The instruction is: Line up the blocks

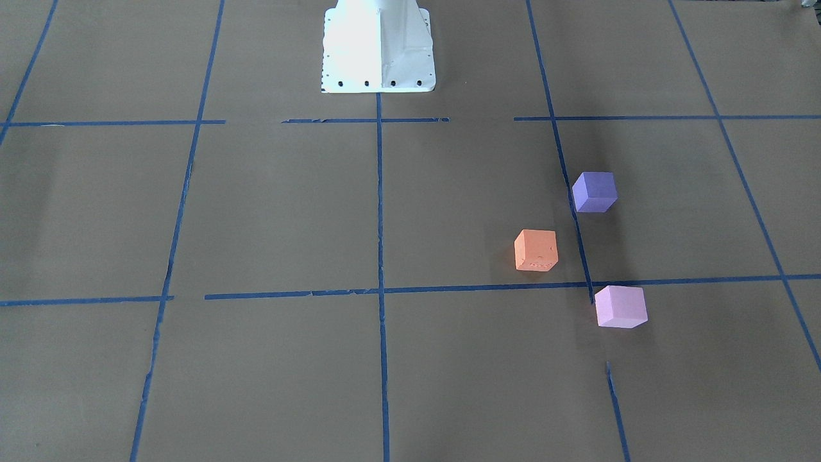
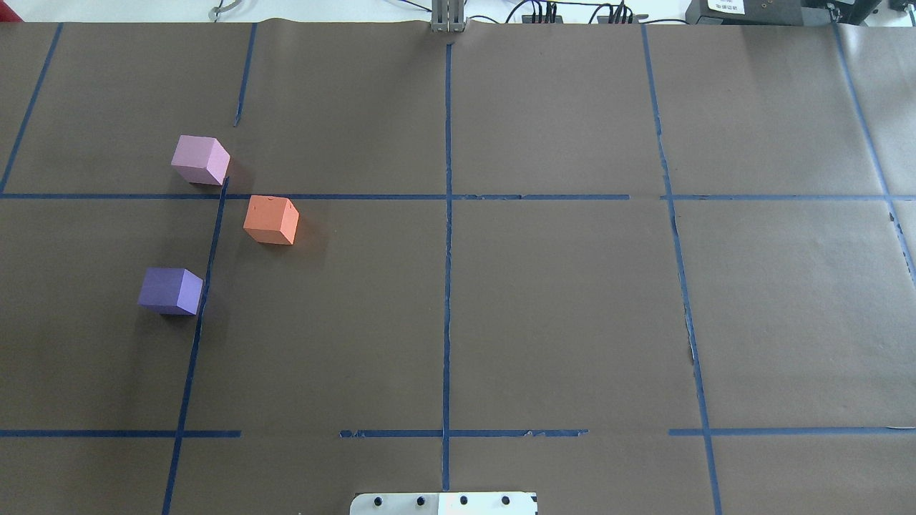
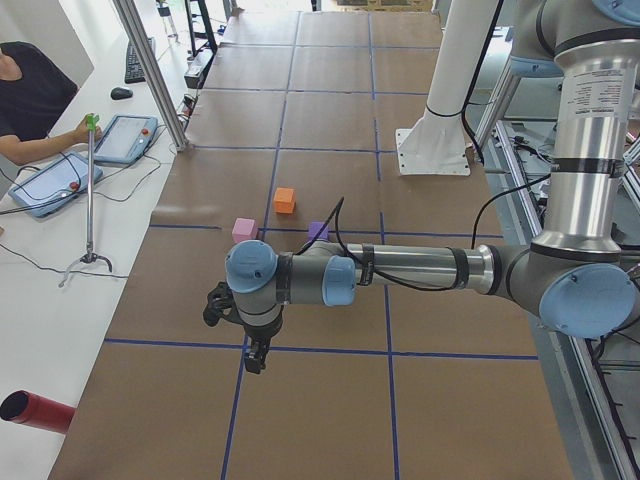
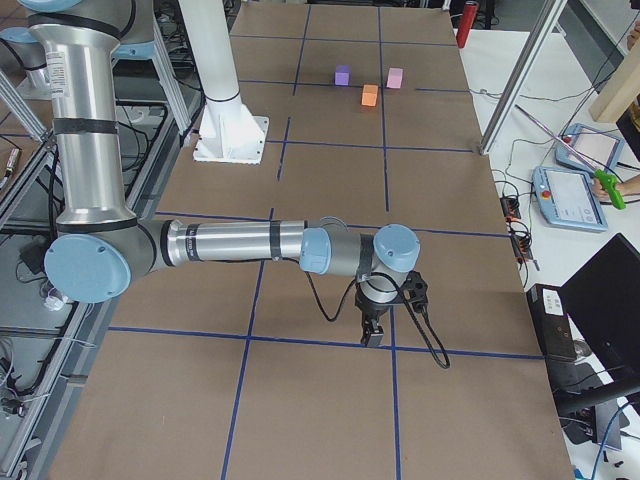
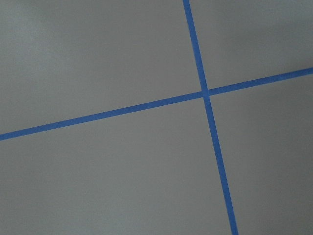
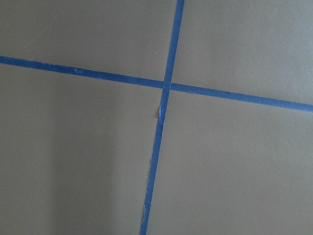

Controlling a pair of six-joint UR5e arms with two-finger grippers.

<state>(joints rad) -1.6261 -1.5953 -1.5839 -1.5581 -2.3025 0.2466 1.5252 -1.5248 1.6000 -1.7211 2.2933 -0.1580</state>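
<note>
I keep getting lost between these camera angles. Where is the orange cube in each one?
Exterior front-facing: orange block right of centre.
Overhead exterior: orange block left of centre.
Exterior left: orange block upper middle.
Exterior right: orange block near the top, small.
Wrist views: not in either.
Landmark: the pink block, its neighbour in all four.

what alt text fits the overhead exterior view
Three small cubes sit apart, not in a line, on the left half of a brown table with a blue tape grid: a light pink block farthest from the robot, an orange block nearer and offset right, a violet-blue block nearest. A white base plate shows at the bottom edge.
</note>
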